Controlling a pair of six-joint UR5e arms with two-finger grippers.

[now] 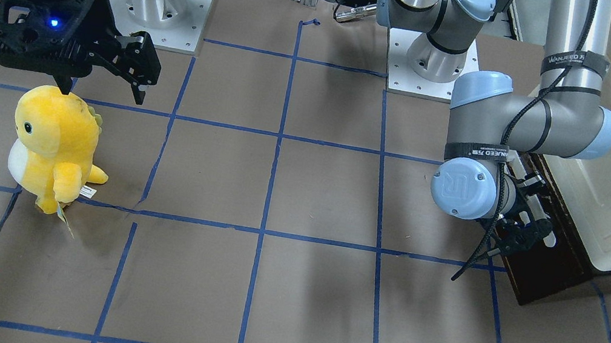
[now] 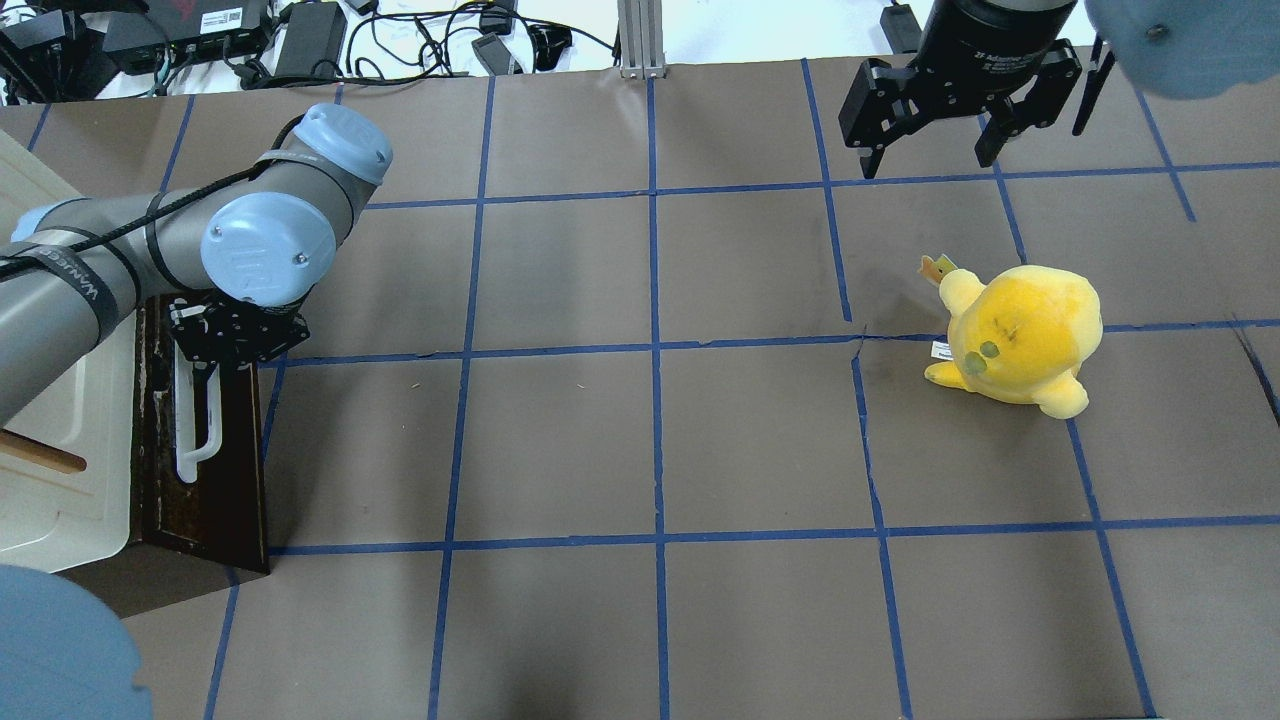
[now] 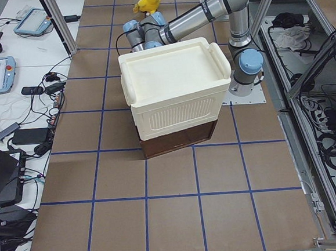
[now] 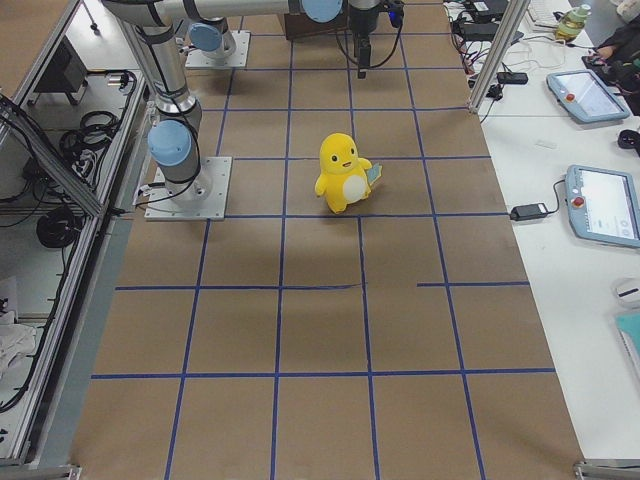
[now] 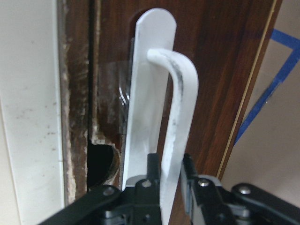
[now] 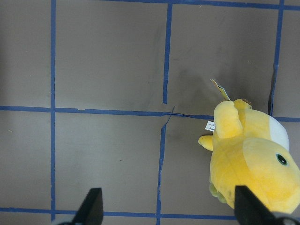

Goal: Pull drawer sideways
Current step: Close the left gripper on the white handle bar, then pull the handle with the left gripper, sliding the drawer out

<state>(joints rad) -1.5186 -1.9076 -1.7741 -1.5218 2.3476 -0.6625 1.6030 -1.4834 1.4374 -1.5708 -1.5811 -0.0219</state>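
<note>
1. cabinet body (image 2: 60, 470), cream-white plastic, at the far left edge of the counter (image 2: 660, 450); it houses the drawer.
2. drawer (image 2: 225, 480), dark brown wood, at the foot of the cabinet, front facing right across the counter; it looks close to shut, a dark gap showing at its edge in the left wrist view.
3. handle (image 5: 180, 108), long white bar on the drawer front; the natural hold for a sideways pull.
4. left gripper (image 5: 169, 180), jaws closed on the handle, one pad each side of the bar; judged ready to draw the drawer rightward.
5. plush toy (image 2: 1020, 335), yellow, upright on the right of the counter, well apart from the drawer; no part in the task.
6. right gripper (image 2: 930, 165), jaws open and empty, hanging above the counter beyond the toy, parked clear.
</note>
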